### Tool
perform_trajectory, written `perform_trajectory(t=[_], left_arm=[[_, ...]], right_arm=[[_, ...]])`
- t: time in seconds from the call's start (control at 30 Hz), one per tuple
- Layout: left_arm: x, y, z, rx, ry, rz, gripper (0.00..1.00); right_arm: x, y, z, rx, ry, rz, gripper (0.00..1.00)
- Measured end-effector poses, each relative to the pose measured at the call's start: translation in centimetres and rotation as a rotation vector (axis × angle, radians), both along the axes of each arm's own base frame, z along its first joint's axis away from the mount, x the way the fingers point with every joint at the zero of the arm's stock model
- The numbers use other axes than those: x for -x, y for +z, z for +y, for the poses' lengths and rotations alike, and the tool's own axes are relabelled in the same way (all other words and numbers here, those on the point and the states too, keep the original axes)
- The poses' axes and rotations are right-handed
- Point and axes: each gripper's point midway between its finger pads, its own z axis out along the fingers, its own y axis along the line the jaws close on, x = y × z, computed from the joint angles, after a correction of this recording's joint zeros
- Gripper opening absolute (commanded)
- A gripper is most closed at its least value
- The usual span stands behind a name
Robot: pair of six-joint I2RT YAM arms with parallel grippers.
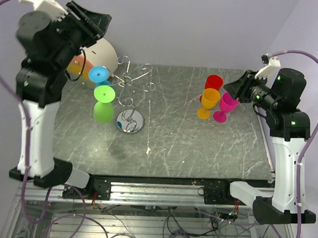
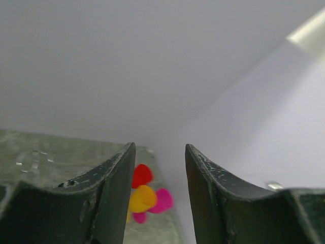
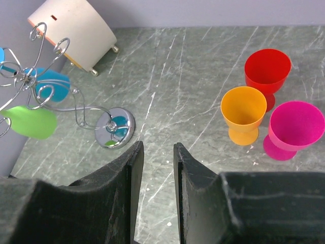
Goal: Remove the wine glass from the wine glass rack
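Right, the wine glass rack (image 1: 130,121) is standing on the left half of the worktop (image 1: 174,135), its shiny round base sitting just short of mid-depth and its curled wire arms spreading out above. Two glasses are hanging on it: the green wine glass (image 1: 104,93) is dangling off the rack's left side, foot up and bowl down, and the blue wine glass (image 1: 99,74) is hanging just behind it, nearer the far edge. Neither one is off the rack yet. The beige-and-orange cylinder (image 1: 101,53) is lying tilted in the far left corner, just behind the blue glass.

The left gripper (image 2: 160,147) is hovering high above that far left corner, well clear of the rack. Its fingers are standing well apart with nothing between them, and they are pointing across towards the right wall.

Over on the right, three more glasses are standing upright in a tight cluster near the far right corner: the red glass (image 1: 214,82) at the back, the orange glass (image 1: 210,96) in front of it and the magenta glass (image 1: 228,103) beside them towards the right edge. The right gripper (image 3: 158,145) is hanging near the right edge, just beside the magenta glass, with only a narrow gap showing between its fingers, and it is gripping nothing at all
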Motion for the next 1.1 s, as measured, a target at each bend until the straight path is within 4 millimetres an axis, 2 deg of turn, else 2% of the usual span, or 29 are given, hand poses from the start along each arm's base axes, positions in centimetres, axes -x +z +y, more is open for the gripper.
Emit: perform_trajectory(t=[0.1,0.13,0.2,0.3,0.33,0.37,0.4,0.47,0.63,0.7,0.77,0.83,0.97,1.1], left_arm=[[-5.0,-2.9,2.2,-0.027,0.091,0.087,0.53],[-7.0,-4.9,4.6,-0.021,0.149,0.141,0.52],[-9.3,-9.2,9.2,0.016,0.241,0.255,0.51],[-9.7,-15.5,14.8,0.102,0.353,0.417,0.51],[-9.1,-17.2,16.1,0.128,0.389,0.458,0.51],[-8.4,-18.1,16.5,0.144,0.401,0.480,0.51],[-7.2,-18.5,16.3,0.156,0.400,0.485,0.51],[-4.1,-17.9,14.9,0.171,0.371,0.452,0.52],[5.8,-13.6,9.2,0.189,0.206,0.192,0.51],[8.2,-13.9,7.2,0.203,0.116,0.147,0.51],[8.5,-15.5,6.2,0.209,0.061,0.175,0.50],[7.6,-17.7,5.5,0.207,0.026,0.256,0.49],[5.6,-21.9,4.6,0.171,-0.027,0.447,0.44],[4.9,-24.5,3.8,0.167,-0.081,0.581,0.44]], right_arm=[[-0.1,-0.1,0.0,0.006,0.002,-0.001,0.30],[-0.1,-0.1,0.0,0.007,0.002,-0.002,0.30],[-0.1,-0.1,0.0,0.010,0.004,-0.003,0.30],[0.0,-0.1,0.0,0.014,0.008,-0.005,0.30],[0.0,0.0,0.1,0.015,0.011,-0.007,0.30],[0.1,0.0,0.1,0.015,0.013,-0.008,0.30],[0.1,0.0,0.2,0.016,0.016,-0.010,0.30],[0.5,-0.1,0.3,0.017,0.024,-0.014,0.30],[1.6,-0.3,0.8,0.013,0.049,-0.018,0.32],[2.1,-0.2,1.0,0.011,0.059,-0.022,0.35],[2.5,0.0,1.2,0.006,0.073,-0.029,0.38],[2.8,0.2,1.6,-0.003,0.092,-0.032,0.43],[3.1,0.6,2.1,-0.020,0.126,-0.030,0.44],[3.3,0.8,2.2,-0.023,0.131,-0.028,0.44]])
